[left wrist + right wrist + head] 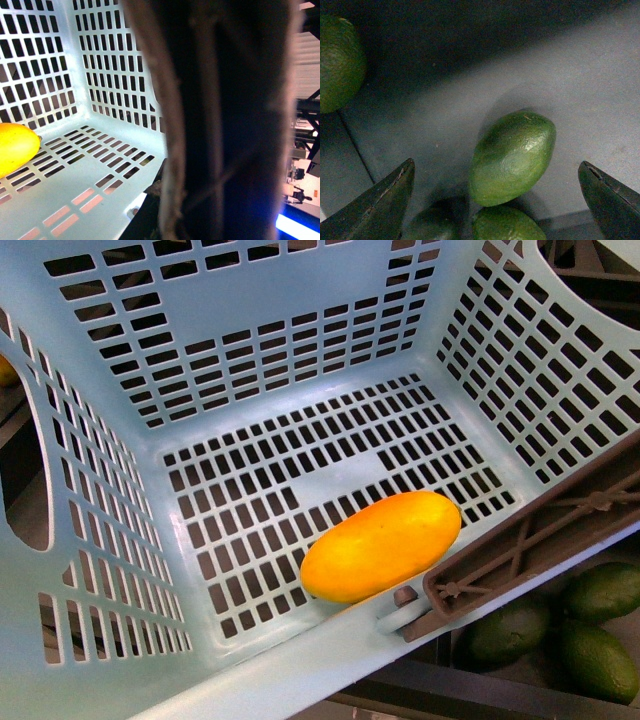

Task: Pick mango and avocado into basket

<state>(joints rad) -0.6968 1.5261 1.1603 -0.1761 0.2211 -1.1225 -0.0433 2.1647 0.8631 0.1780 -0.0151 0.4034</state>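
- Half done, I judge: the oblong, smooth yellow-orange mango [382,545] lies on the slotted floor of the pale turquoise plastic basket [290,300], lower centre of the front frame.
- It is the basket's only content.
- Still to do: the dark green oval avocado [512,157] rests on the grey tabletop [580,75], outside the basket.
- The right pincer [496,164] hangs spread wide over it, gripping nothing.
- The left pincer does not show.
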